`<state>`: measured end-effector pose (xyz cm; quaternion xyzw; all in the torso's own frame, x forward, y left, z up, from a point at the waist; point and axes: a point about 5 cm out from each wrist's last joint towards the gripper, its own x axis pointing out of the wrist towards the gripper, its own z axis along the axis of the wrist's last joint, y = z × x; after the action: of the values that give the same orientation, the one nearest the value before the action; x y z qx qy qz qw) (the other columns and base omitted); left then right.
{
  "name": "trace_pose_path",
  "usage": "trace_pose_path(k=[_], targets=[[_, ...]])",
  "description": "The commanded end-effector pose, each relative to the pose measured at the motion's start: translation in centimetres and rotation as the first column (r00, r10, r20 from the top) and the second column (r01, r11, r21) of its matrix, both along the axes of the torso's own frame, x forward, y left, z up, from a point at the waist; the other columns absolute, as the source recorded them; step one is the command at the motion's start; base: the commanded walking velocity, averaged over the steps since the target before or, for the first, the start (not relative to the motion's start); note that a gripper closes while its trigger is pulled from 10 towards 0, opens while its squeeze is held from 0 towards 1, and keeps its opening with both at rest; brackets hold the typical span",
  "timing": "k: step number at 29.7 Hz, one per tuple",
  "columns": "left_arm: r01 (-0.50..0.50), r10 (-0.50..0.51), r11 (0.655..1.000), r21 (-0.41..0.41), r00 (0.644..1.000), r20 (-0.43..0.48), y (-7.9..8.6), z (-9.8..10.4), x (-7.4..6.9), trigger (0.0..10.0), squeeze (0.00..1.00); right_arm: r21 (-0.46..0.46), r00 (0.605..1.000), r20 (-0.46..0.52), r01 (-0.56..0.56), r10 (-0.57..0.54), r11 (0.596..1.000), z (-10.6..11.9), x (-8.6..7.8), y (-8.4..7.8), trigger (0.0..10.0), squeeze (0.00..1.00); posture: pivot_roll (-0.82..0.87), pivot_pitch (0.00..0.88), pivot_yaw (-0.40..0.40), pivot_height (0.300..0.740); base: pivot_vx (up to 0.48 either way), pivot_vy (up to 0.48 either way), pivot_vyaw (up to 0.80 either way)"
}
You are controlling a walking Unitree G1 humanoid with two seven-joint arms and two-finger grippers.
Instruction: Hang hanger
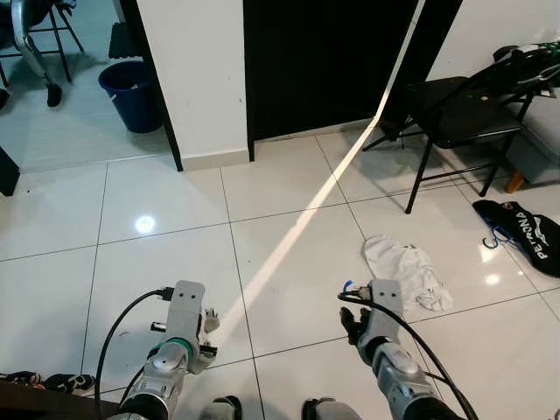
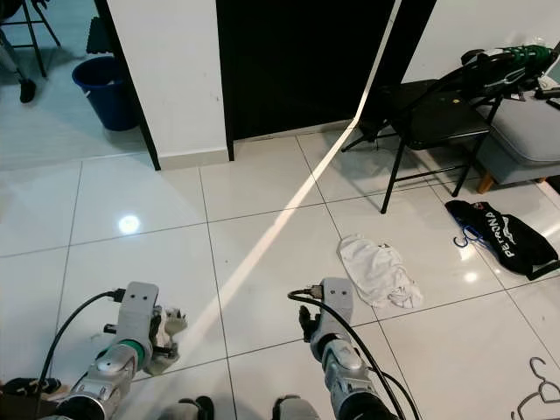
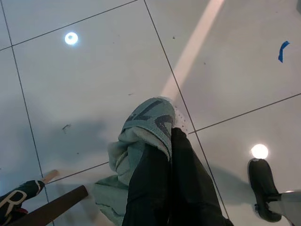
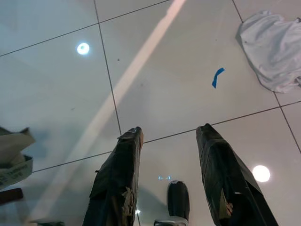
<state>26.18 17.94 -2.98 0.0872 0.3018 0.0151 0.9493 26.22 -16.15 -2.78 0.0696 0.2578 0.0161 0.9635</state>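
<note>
The left claw (image 1: 208,325) is hanging well above the white tiled floor (image 1: 289,227) with its fingers pinching together on a pale green cloth (image 3: 141,127). The cloth is bunching over the fingertips and carrying dark lettering that I cannot read.

The right claw (image 4: 169,134) is hovering well above the floor, its two black fingers (image 4: 120,169) standing spread apart and gripping nothing. A small scrap of blue tape (image 4: 217,76) is lying on the tile ahead of this claw. Beyond the tape and to the claw's right, a crumpled white cloth (image 1: 407,271) is resting on the floor.

What seems to be the hanger (image 2: 535,392), a thin grey wire outline, is lying flat on the floor well to the right of the right claw, apart from both claws. Farther ahead and to the right of that claw, a black garment (image 1: 525,236) with white lettering is lying on the tile, with a small blue hook (image 2: 468,236) touching its near edge; I cannot tell what the hook belongs to.

A black folding chair (image 1: 455,118) is standing far ahead of the right claw. A blue bin (image 1: 131,92) is sitting far ahead of the left claw, past a white wall.
</note>
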Motion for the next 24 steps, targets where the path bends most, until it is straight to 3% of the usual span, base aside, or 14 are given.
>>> trace_pose_path(k=[1, 4, 9, 14, 21, 24], targets=[[-0.006, 0.006, 1.0, 0.005, 1.0, -0.023, 0.2, -0.5, -0.6, 10.0, 0.0, -0.004, 1.0, -0.023, -0.002, 0.002, 1.0, -0.6, -0.7, -0.1, 10.0, 0.0, 0.0, 0.032, 0.035, 0.74, 0.0, 0.0, 0.0], [0.005, -0.005, 1.0, 0.007, 1.0, -0.015, 0.1, -0.6, -0.7, 10.0, 0.0, -0.009, 0.998, -0.035, -0.048, 0.047, 0.999, -1.0, -1.2, 0.6, 10.0, 0.0, 0.02, 0.034, 0.04, 0.74, 0.0, 0.0, 0.0], [0.024, -0.024, 1.0, -0.008, 1.0, -0.013, -0.3, -1.0, -1.4, 10.0, 0.0, 0.02, 0.998, -0.061, -0.016, 0.017, 1.0, -1.6, -2.0, 1.7, 10.0, 0.0, 0.0, 0.002, 0.036, 0.74, 0.0, 0.0, 0.0], [-0.005, 0.005, 1.0, -0.018, 1.0, -0.002, -0.4, -0.8, -1.1, 10.0, 0.0, 0.008, 0.999, -0.032, -0.032, 0.032, 0.999, -1.2, -1.5, 2.5, 10.0, 0.0, 0.03, 0.019, 0.018, 0.74, 0.0, 0.0, 0.0], [0.0, 0.0, 1.0, -0.02, 1.0, 0.007, -1.0, -0.5, -0.6, 10.0, 0.0, -0.034, 0.996, 0.026, -0.084, 0.085, 0.996, -0.1, -0.4, 1.9, 10.0, 0.0, 0.04, 0.039, 0.014, 0.74, 0.0, 0.0, 0.0], [0.003, -0.003, 1.0, -0.029, 1.0, 0.006, -1.0, -0.4, -0.5, 10.0, 0.0, -0.05, 0.998, 0.053, -0.029, 0.032, 0.998, 0.3, 0.0, 0.0, 10.0, 0.0, 0.01, 0.044, 0.027, 0.74, 0.0, 0.0, 0.0]])
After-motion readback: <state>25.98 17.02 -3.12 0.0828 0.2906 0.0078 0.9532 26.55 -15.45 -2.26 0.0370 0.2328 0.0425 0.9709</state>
